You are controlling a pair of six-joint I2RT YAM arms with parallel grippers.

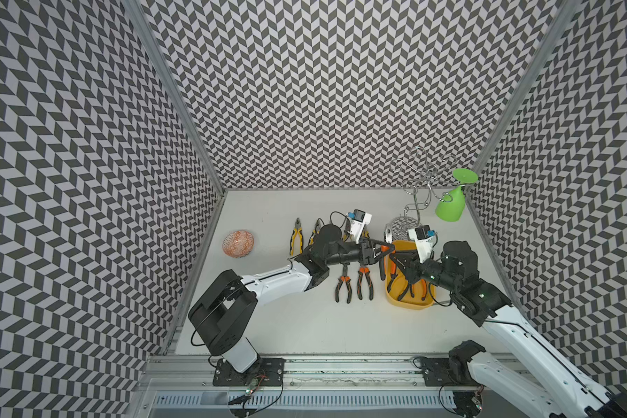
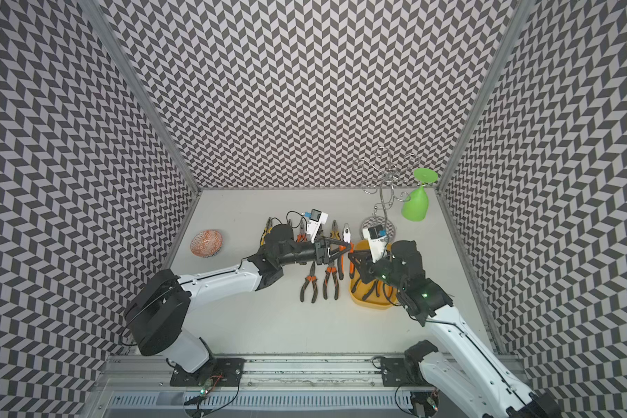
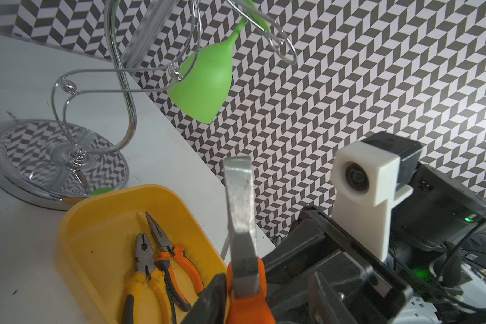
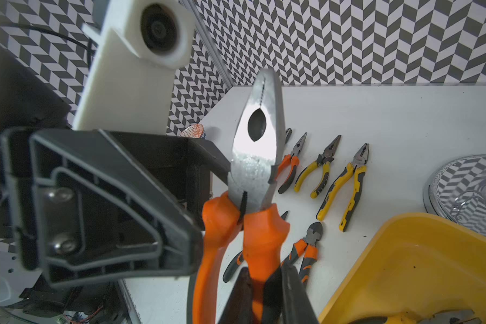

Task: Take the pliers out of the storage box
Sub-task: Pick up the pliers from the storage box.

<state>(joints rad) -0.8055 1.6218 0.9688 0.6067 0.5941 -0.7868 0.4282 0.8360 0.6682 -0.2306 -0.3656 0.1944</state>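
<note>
**Desk:** Where does the handover stand?

**Me:** I have the orange-handled, steel-headed combination pliers [image 4: 253,157] in the air, above the edge of the shallow yellow plastic storage box [image 3: 101,232]. My right gripper [image 4: 264,283] is clamped on the handles. My left gripper [image 1: 387,250] stands part-narrowed around the neck, with one finger [image 4: 205,154] touching the steel head. I can't tell if it is truly pinching.

**Desk:** How do you finish it cleanly?

**Me:** I'd seat both left pads on the orange shoulders, not the slick steel, before my right lets go. Otherwise the heavy head may swing. Then I'd set it on the white tabletop [image 1: 304,325] beside the orange-handled pairs [image 1: 344,287] lying there.

**Desk:** What remains?

**Me:** At least two are in the box: a yellow-handled pair [image 3: 143,269] and an orange long-nose pair [image 3: 169,252].
</note>
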